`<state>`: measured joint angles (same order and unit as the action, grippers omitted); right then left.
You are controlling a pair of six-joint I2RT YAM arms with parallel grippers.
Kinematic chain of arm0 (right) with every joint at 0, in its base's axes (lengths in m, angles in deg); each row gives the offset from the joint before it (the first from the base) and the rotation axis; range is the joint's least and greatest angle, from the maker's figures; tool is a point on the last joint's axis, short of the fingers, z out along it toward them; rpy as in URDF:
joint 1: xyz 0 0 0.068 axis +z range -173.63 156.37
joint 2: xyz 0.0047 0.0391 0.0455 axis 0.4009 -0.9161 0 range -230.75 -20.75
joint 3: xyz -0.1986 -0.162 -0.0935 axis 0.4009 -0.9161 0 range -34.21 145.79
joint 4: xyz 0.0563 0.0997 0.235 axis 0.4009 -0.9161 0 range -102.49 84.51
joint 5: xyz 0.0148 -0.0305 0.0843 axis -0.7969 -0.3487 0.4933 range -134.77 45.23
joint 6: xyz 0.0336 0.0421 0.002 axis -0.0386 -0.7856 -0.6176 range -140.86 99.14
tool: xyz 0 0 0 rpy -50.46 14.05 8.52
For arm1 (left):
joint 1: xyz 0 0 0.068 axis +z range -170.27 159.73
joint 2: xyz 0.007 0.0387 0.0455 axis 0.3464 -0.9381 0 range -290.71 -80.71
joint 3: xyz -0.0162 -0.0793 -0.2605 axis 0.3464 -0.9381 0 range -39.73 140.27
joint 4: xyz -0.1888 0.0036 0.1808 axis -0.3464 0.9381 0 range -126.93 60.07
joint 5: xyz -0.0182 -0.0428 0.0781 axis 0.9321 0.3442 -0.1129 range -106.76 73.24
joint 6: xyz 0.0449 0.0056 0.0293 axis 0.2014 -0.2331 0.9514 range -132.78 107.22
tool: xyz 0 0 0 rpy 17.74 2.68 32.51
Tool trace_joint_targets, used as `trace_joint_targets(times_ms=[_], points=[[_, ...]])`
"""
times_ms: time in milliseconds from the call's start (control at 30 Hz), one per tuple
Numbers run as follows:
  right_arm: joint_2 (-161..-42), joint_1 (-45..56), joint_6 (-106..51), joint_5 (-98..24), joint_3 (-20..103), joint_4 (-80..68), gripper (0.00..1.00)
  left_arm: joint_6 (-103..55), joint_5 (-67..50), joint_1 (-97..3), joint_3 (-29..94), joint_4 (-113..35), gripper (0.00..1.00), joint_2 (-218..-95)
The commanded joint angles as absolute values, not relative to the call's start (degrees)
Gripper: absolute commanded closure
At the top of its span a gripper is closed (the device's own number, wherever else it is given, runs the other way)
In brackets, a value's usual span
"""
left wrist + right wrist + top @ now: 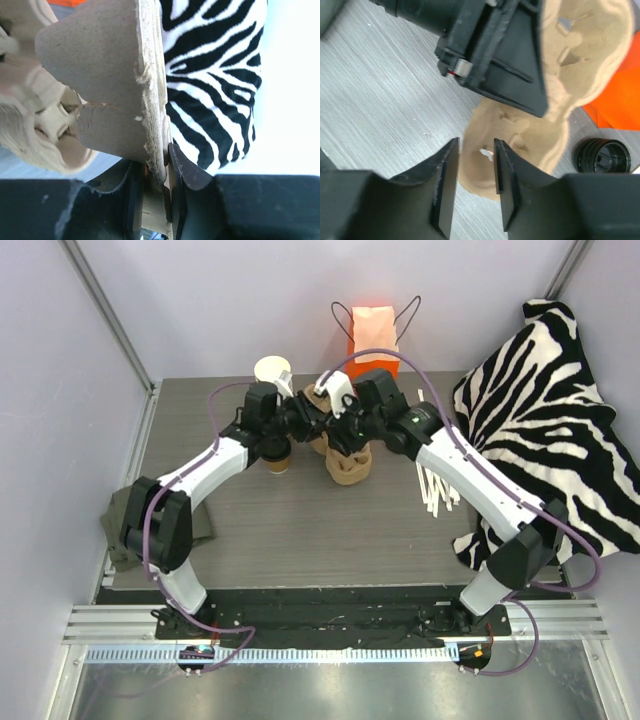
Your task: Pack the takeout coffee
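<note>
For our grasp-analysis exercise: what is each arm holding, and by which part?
The left fingers pinch a pulp cup carrier by its rim; the right fingers hold nothing.

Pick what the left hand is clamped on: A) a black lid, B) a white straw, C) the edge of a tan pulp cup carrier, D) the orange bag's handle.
C: in the left wrist view, the left hand pinches the rough edge of the pulp cup carrier, which fills the gap between its jaws.
</note>
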<state>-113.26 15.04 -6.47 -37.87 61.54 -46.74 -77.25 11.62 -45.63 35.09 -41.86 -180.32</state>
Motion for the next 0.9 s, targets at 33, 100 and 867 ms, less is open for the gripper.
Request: trace_joint_targets(times_ms=[33,100,867], points=[[-104.3,12.6,-9.5,-33.9,66.9,-47.6,0.52,-73.9,17.2,-45.1,34.3,-38.9,0.80,-173.4],[-102.5,8.4,-14.7,-30.1,67.0,-47.0,0.51,-71.9,18.0,-45.1,33.7,-38.4,0.80,-171.8],[-101.9,4.0,-24.1,-44.1,31.4,-27.0,0.32,-69.0,30.2,-17.9,25.6,-35.3,0.78,-149.2]])
